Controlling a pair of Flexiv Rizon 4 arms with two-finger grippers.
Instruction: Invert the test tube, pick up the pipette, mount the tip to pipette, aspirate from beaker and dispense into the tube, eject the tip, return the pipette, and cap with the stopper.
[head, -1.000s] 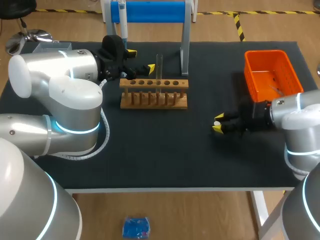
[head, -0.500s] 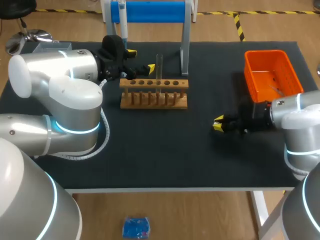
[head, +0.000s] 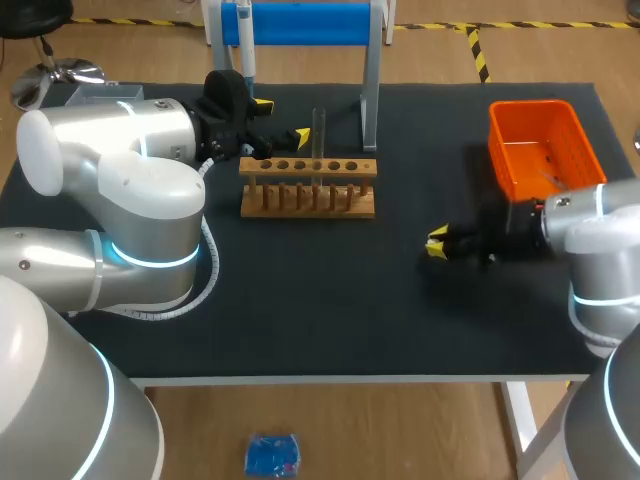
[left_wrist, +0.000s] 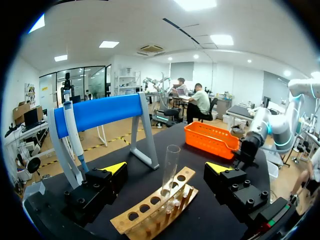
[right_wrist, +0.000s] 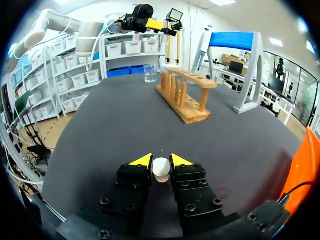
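Right pincer (right_wrist: 161, 162) grips white stopper (right_wrist: 161, 170); left pincer (left_wrist: 166, 168) open

Our left arm (head: 120, 190) curls in, left gripper (head: 282, 120) level with fingers spread wide. Our right arm (head: 600, 235) lies low, right gripper (head: 437, 245) pinching a small white stopper (right_wrist: 161, 169).

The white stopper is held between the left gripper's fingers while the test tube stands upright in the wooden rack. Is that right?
No. The right wrist view shows the white stopper between the fingers of the right gripper, not the left. The test tube does stand upright in the wooden rack.
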